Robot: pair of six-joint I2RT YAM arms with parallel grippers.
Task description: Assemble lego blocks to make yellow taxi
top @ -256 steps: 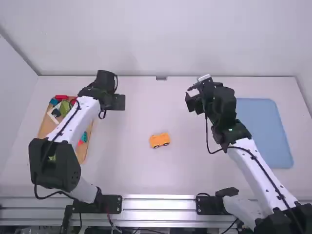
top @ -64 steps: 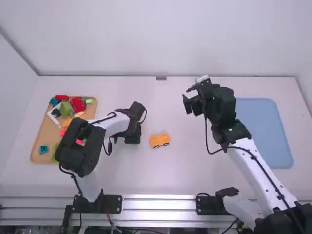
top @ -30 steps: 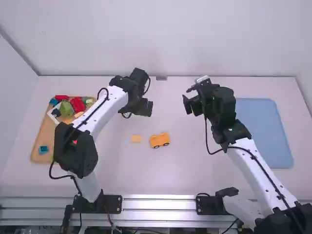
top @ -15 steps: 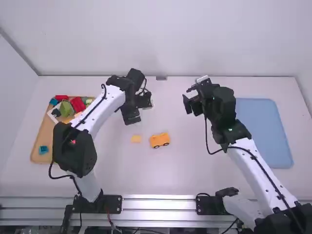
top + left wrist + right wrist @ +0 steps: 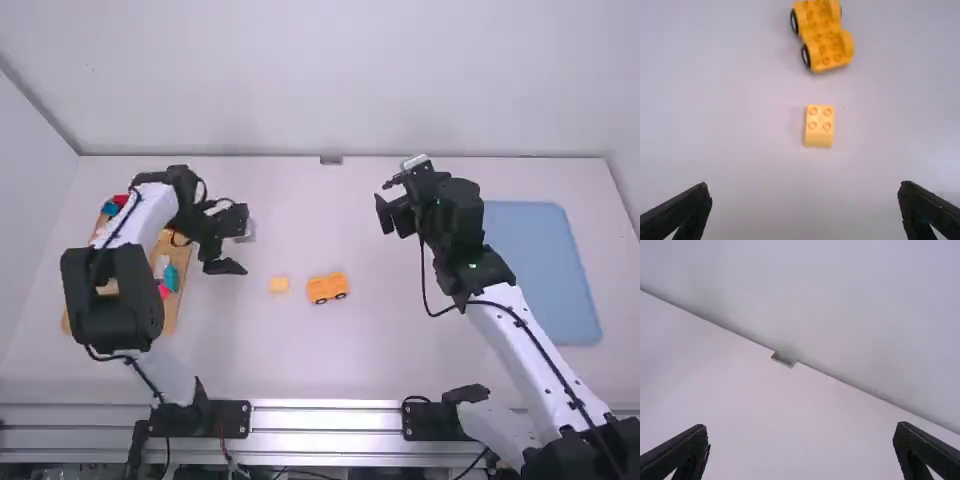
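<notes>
Plastic should make the small yellow block [image 5: 279, 284] light, stiff and a little slick; its flat sides look the best hold. It lies left of the wheeled base [image 5: 328, 288], slightly below the high view's centre, both on the worktop [image 5: 380, 350]. The left claw [image 5: 805, 185] is spread apart and empty; the right claw [image 5: 801, 427] is apart too.

Left arm [image 5: 135, 220] seemingly raised, jaws parted

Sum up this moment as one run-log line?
left gripper: open, empty | right gripper: open, empty | yellow brick: on table, apart from wheeled base
</notes>
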